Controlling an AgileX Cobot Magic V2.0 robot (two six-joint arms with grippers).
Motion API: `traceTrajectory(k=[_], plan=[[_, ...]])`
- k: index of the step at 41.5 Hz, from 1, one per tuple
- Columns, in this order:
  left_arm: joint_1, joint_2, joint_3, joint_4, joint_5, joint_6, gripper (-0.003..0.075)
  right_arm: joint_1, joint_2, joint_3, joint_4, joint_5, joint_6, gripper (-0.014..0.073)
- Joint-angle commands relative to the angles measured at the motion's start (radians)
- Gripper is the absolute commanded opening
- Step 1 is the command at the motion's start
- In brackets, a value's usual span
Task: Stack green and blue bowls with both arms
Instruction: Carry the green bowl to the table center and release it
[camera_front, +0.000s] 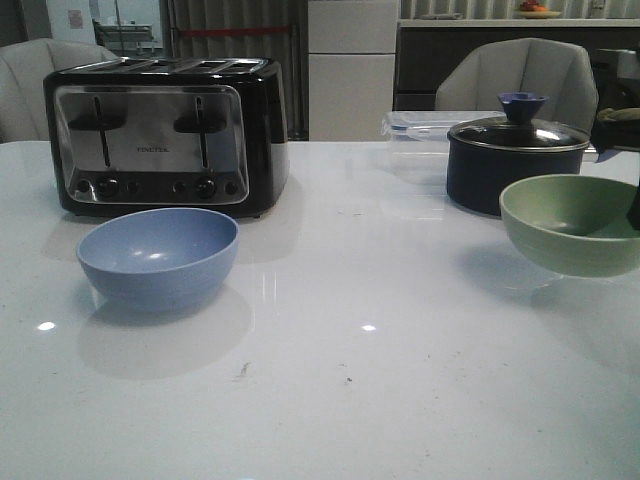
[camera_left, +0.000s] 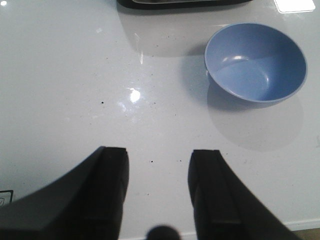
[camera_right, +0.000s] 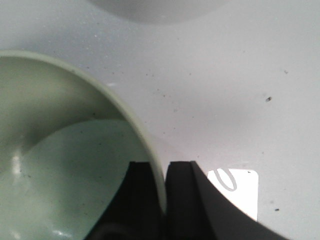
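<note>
Table (camera_front: 330, 400): white, glossy, carrying all else. Toaster (camera_front: 165, 132): black and chrome, four slots, taken as landmark; small lettering on the front panel, too small to read with confidence. Saucepan (camera_front: 515, 160): dark navy, lidded, well to the right of the toaster, with a clear container (camera_front: 420, 130) just behind, between pan and toaster.

Blue bowl (camera_front: 158, 255): upright and empty, just in front of the toaster, resting on the table, untouched; judged to be the base of the stack. Green bowl (camera_front: 572, 222): far right of the toaster, in front of the saucepan, apparently raised clear of the table, shadow beneath; judged in transit toward the blue bowl.

Right gripper (camera_right: 162, 185): pinching the green bowl's rim, one finger inside, one outside, a hold suited to carrying the bowl level. Left gripper (camera_left: 157, 192): spread, holding nothing, hovering over bare table near the blue bowl, perhaps to steady it.

White patch (camera_right: 235, 186): on the table beside the right gripper, showing a looped grey mark, unreadable.
</note>
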Motion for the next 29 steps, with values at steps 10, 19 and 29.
traceTrajectory(k=[10,19,29], plan=[[-0.001,0.002,-0.036,-0.008,-0.071,-0.006,0.0349,0.266,-0.154,-0.032,0.022,-0.016,-0.014,0.0052],[-0.001,0.002,-0.036,-0.008,-0.071,-0.006,0.0349,0.483,-0.100,-0.031,0.022,-0.038,-0.014,0.0052],[-0.001,0.002,-0.036,-0.008,-0.071,-0.006,0.0349,0.571,-0.012,-0.031,0.023,-0.059,-0.014,0.0052]])
